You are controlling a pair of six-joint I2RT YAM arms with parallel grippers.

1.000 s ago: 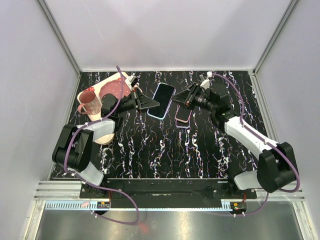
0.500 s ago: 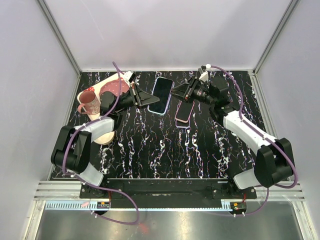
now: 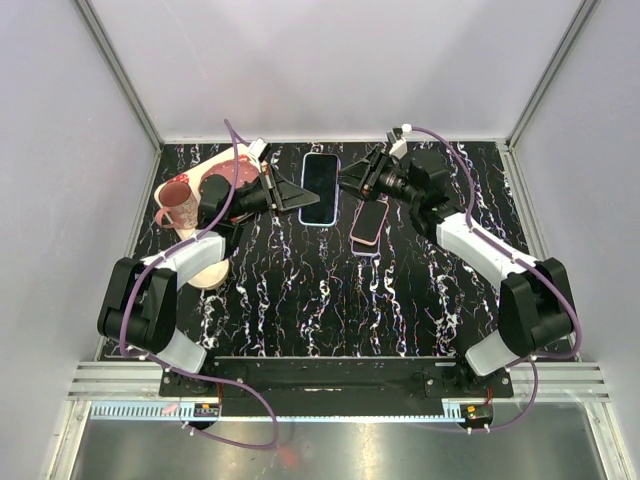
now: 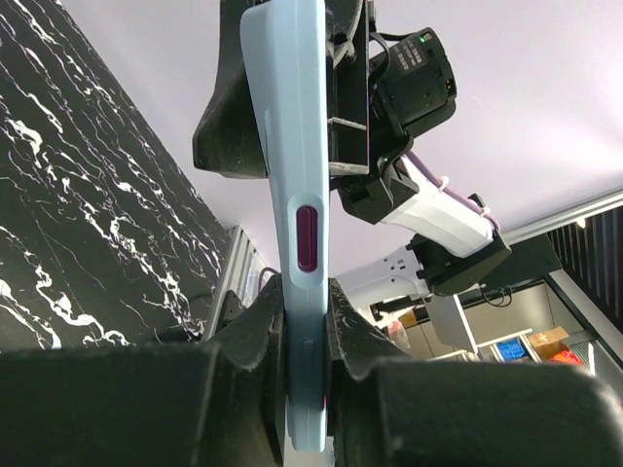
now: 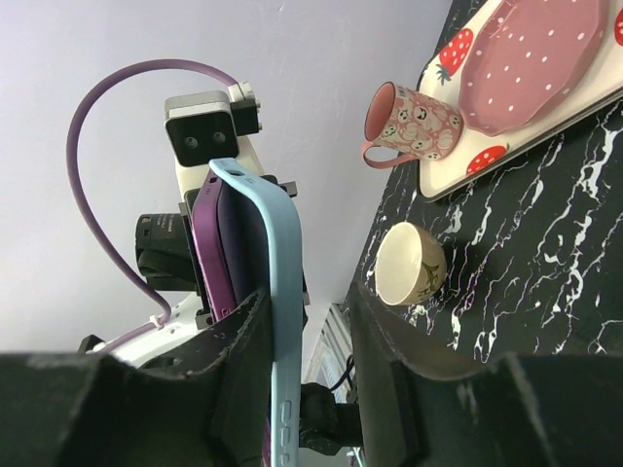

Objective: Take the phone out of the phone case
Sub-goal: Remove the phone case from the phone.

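The phone in its light blue case [image 3: 320, 188] is held up above the table's back middle, screen toward the top camera. My left gripper [image 3: 298, 199] is shut on the case's left edge; in the left wrist view the case [image 4: 297, 146] stands clamped edge-on between my fingers [image 4: 304, 321]. My right gripper [image 3: 345, 184] is at the case's right edge. In the right wrist view the blue case rim [image 5: 277, 292] lies against my left finger, bent away from the purple phone [image 5: 209, 253], with a gap to the right finger; that gripper [image 5: 307, 311] is open.
Two more phones [image 3: 368, 225] lie on the black marbled table under the right arm. A strawberry tray with a pink plate [image 3: 215, 172] and a pink mug [image 3: 180, 205] stand back left. A cream bowl [image 5: 409, 263] sits by the left arm.
Both grippers have moved toward the back wall with the cased phone, which turned from tilted to straight up and down in the top view.
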